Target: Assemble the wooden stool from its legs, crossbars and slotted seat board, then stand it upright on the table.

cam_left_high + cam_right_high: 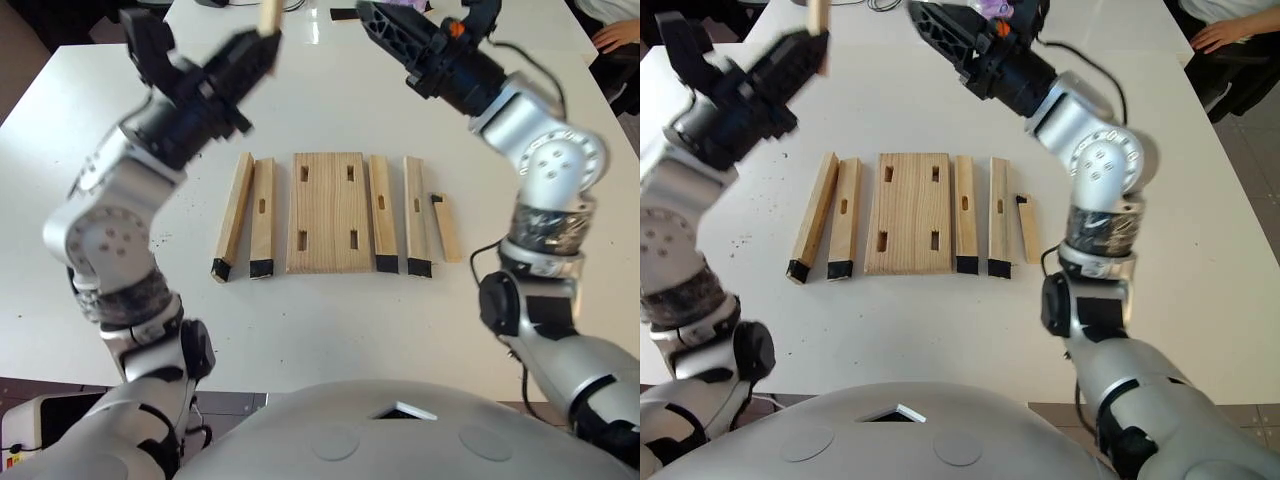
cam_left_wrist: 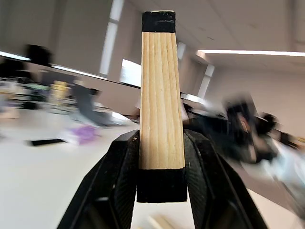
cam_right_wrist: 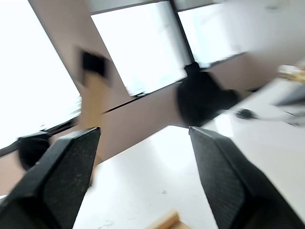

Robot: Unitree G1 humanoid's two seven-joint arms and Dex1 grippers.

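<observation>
Clamped in the left gripper [image 2: 161, 143], a wooden bar [image 2: 161, 95] stands above the table [image 1: 330, 330], far left. Right gripper [image 3: 143, 131] hangs open opposite. Seat board [image 1: 325, 212] and legs [image 1: 262, 215] lie mid-table, white tabletop around them.

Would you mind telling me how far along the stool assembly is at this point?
Nothing is joined yet. The slotted seat board lies flat on the table with four legs beside it, two each side, and a short crossbar rightmost. In hand: the left gripper holds one wooden piece raised; the right gripper is open and empty. All fitting and standing upright remain.
</observation>
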